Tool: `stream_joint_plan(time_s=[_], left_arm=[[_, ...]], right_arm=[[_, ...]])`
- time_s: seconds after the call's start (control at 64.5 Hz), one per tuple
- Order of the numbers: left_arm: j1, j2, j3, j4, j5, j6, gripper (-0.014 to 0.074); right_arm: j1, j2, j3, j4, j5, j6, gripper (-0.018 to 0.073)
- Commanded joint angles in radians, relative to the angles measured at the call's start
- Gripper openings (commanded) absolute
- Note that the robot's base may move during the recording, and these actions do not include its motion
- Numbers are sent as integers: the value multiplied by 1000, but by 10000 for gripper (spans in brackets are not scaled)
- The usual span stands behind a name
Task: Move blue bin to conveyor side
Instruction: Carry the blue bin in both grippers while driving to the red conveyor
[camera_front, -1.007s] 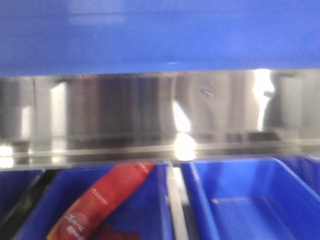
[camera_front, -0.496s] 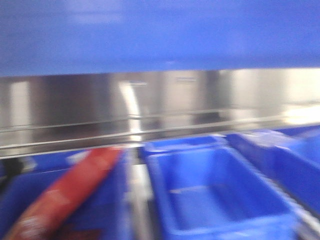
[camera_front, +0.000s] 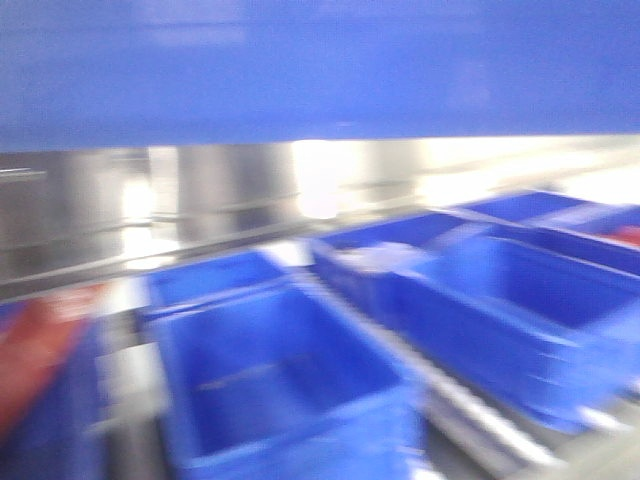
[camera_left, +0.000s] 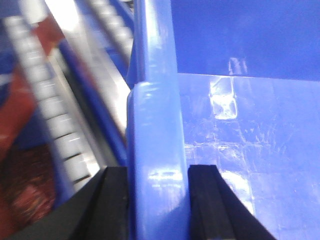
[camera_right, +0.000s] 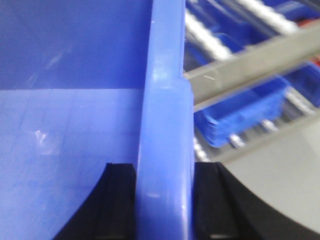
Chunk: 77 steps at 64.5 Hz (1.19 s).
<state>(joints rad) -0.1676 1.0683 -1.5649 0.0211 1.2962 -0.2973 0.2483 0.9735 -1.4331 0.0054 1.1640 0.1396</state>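
The blue bin (camera_front: 320, 70) fills the top of the front view as a wide glossy blue wall. My left gripper (camera_left: 157, 172) is shut on the bin's thick left rim (camera_left: 152, 125), one black finger on each side of it. My right gripper (camera_right: 164, 167) is shut on the bin's right rim (camera_right: 165, 125) in the same way. Both wrist views show the bin's bare inner floor. The conveyor side is out of view.
Below the bin run rows of smaller blue bins (camera_front: 280, 380) (camera_front: 520, 290) in front of a shiny steel rail (camera_front: 100, 220). A red package (camera_front: 30, 350) lies in a bin at the far left. Roller tracks (camera_left: 55, 125) pass left of the bin; a steel bar (camera_right: 250, 62) and grey floor (camera_right: 280, 185) lie right.
In the front view the small bins, the red package and the steel rail have slid leftward with heavy blur, and more bins have come in at the right. The blue bin stays at the top.
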Motion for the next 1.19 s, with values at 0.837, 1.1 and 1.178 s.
stream_joint_plan(time_s=[0.837, 1.1, 1.178], left_arm=[[-2, -16, -15, 38, -75, 6, -20], [-2, -16, -15, 38, -75, 6, -20], [-2, -16, -15, 38, -75, 6, -20]], right_arm=[[-5, -19, -23, -58, -99, -14, -88], [-5, -19, -23, -58, -99, -14, -88], [-5, -19, -23, -58, -99, -14, -88]])
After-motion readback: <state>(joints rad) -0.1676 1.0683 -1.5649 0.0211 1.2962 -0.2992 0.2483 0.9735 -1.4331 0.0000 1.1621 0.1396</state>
